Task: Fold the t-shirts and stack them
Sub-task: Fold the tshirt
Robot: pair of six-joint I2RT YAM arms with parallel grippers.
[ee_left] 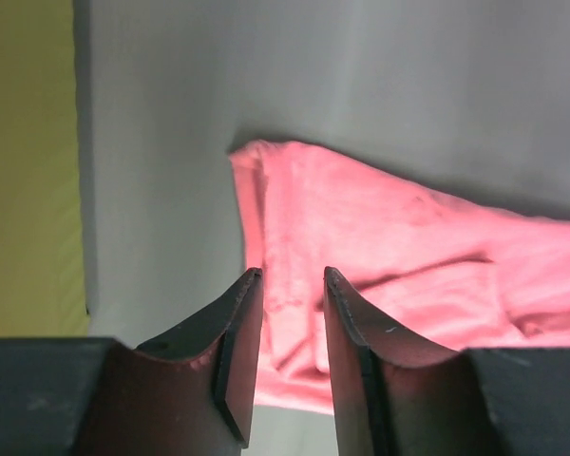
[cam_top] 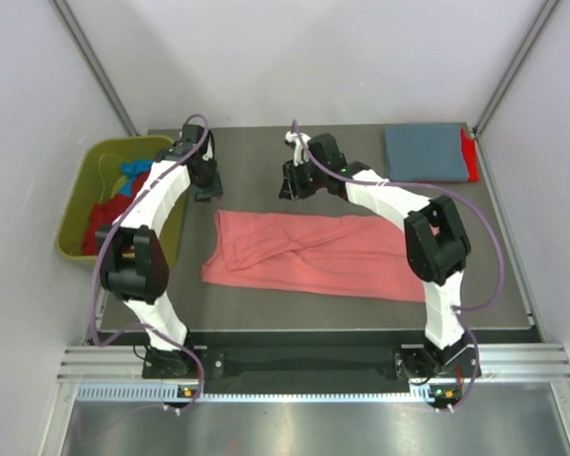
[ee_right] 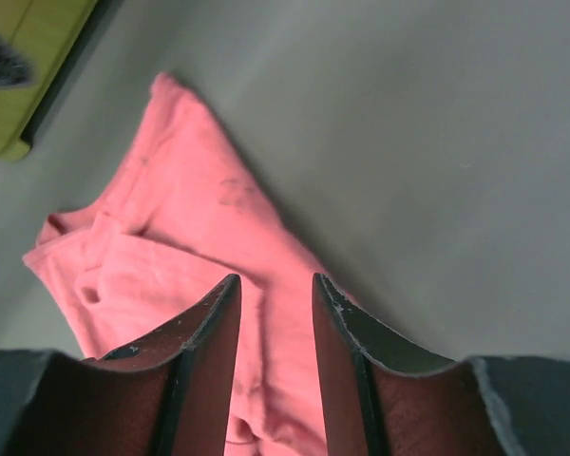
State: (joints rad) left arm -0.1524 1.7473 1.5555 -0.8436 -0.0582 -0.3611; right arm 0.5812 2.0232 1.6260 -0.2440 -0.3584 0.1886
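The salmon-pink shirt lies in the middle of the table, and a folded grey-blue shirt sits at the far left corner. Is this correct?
Not quite. The folded grey-blue shirt sits at the far right corner, as the top external view shows. The salmon-pink shirt does lie in the middle of the table.

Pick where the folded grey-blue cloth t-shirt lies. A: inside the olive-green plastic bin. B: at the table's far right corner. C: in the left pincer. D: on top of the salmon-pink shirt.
B: the folded grey-blue cloth t-shirt sits at the dark table's far right corner, a red cloth shirt showing along its right edge.
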